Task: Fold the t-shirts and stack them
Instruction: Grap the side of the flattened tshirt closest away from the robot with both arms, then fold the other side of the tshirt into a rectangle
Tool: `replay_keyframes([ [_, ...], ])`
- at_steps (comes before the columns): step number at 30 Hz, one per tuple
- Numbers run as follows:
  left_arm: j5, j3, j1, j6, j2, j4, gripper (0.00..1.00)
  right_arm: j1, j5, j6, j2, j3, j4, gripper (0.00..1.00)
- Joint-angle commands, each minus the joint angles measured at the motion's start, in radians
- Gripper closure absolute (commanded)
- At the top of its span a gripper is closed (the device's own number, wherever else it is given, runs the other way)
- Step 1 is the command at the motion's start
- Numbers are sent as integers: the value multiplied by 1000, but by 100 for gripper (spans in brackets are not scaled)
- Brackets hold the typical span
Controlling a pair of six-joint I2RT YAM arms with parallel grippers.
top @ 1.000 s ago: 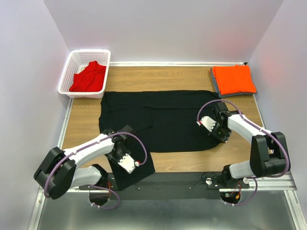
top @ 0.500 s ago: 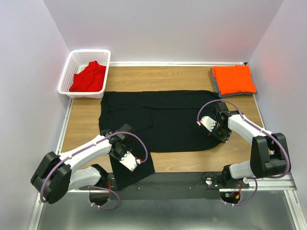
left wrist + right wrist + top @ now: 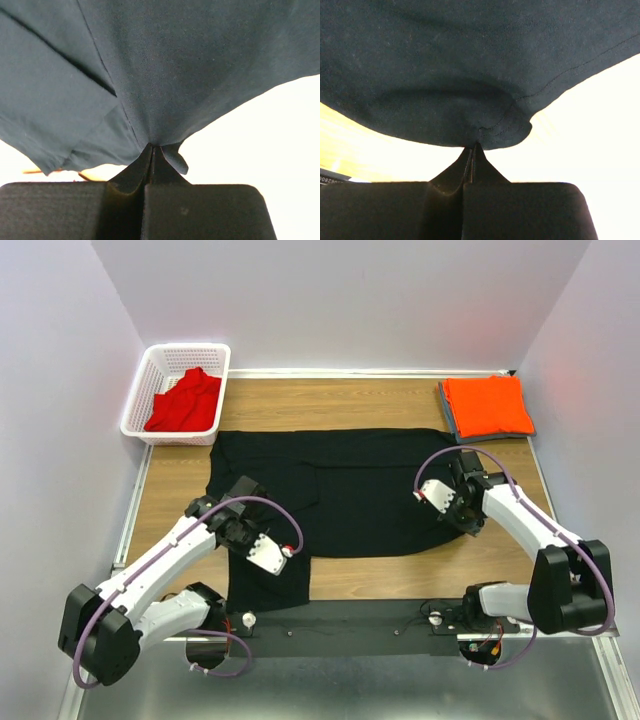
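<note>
The large black t-shirt (image 3: pixel 340 490) lies spread across the middle of the table, with one part hanging over the near edge. My left gripper (image 3: pixel 240 530) is shut on its near left part; the pinched cloth (image 3: pixel 160 90) shows in the left wrist view above the closed jaws (image 3: pixel 152 150). My right gripper (image 3: pixel 462 515) is shut on the shirt's near right hem (image 3: pixel 505 125), jaws (image 3: pixel 473 147) closed. The orange t-shirt (image 3: pixel 487 405) lies folded at the far right. The red t-shirt (image 3: pixel 186 402) sits crumpled in the basket.
A white mesh basket (image 3: pixel 150 390) stands at the far left corner. A folded grey t-shirt lies under the orange shirt. Walls close in on the left, back and right. A metal rail (image 3: pixel 350 625) runs along the near edge.
My left gripper has moved away from the near edge toward the table's middle, pulling the black shirt's hanging part up with it. My right gripper has barely shifted.
</note>
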Motion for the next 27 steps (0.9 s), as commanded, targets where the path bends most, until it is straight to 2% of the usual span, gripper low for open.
replay_keyframes([
  [1,37,23,50,10,-25,-64,100,-9,16,-19,-32,16,-37,100],
  [10,81,109,178,28,-11,-71,100,-14,28,-40,-60,5,-54,99],
  [18,113,200,251,48,47,-77,100,-15,24,-52,-5,105,-73,99],
  [27,159,341,337,70,196,-59,100,-44,25,-104,121,250,-73,99],
])
